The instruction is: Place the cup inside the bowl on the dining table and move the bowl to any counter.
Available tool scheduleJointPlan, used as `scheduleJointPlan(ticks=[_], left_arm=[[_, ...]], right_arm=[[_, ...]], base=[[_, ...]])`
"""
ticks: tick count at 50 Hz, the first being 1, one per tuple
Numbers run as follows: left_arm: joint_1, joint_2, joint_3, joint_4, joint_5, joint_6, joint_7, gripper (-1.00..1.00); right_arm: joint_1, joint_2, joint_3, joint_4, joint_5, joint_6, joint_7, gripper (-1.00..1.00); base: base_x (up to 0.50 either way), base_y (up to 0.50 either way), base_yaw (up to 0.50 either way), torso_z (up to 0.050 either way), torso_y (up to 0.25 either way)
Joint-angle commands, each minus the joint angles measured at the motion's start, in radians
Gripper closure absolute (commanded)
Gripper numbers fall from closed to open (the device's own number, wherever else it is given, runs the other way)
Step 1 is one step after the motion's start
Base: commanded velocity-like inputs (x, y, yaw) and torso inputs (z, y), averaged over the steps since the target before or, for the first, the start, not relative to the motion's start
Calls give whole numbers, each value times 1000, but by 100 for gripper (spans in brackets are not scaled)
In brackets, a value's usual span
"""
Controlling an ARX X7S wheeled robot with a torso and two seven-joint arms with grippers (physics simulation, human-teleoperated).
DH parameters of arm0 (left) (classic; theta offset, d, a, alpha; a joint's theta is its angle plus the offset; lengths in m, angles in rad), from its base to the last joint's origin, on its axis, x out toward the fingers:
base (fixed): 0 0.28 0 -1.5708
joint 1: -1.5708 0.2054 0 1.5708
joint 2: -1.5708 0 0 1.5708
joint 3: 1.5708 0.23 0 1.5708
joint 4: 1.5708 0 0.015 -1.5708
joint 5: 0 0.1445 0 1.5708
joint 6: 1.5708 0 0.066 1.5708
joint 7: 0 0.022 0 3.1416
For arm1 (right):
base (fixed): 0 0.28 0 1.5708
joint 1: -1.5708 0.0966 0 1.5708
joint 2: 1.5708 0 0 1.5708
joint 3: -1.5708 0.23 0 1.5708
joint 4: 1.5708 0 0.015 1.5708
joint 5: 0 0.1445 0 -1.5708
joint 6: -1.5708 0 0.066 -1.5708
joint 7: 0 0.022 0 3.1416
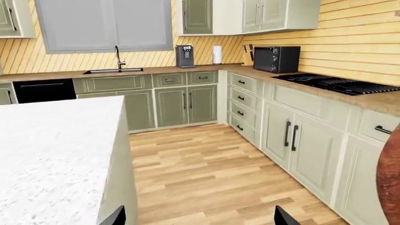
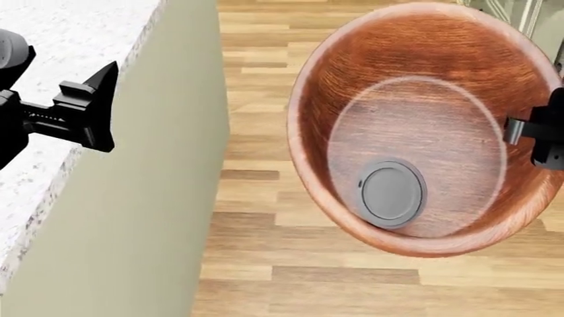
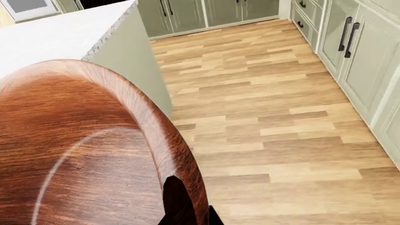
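Above the wooden floor (image 2: 255, 198), beside the dining worktop (image 2: 62, 59), the bowl (image 2: 414, 125) is hanging in the air, clear of any surface. The brown worktop (image 1: 187, 69) with its black sink (image 1: 114, 71) is running along the far wall, well apart from the bowl. The right tool (image 2: 533, 135) is gripping the bowl's rim, one finger (image 3: 178, 201) lying inside the wall, its jaws clamped on the wood. The left tool (image 2: 88, 109) is hovering over the edge of the dining worktop, its jaws standing apart and holding nothing. The cup (image 2: 390, 193) is lying inside the bowl, its dark grey lid facing the head camera.
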Motion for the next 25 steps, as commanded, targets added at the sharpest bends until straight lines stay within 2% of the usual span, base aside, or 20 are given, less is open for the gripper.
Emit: scheduleJointPlan(ticks=[1, 25], left_arm=[[9, -4, -3, 0, -1, 7, 1, -100], [-5, -2, -1, -11, -5, 6, 1, -100]], right_arm=[[15, -8, 4, -18, -60, -47, -60, 100], [15, -17, -9, -17, -98, -71, -80, 100]], base=[[488, -262, 0, 0, 0], [500, -90, 0, 0, 2]])
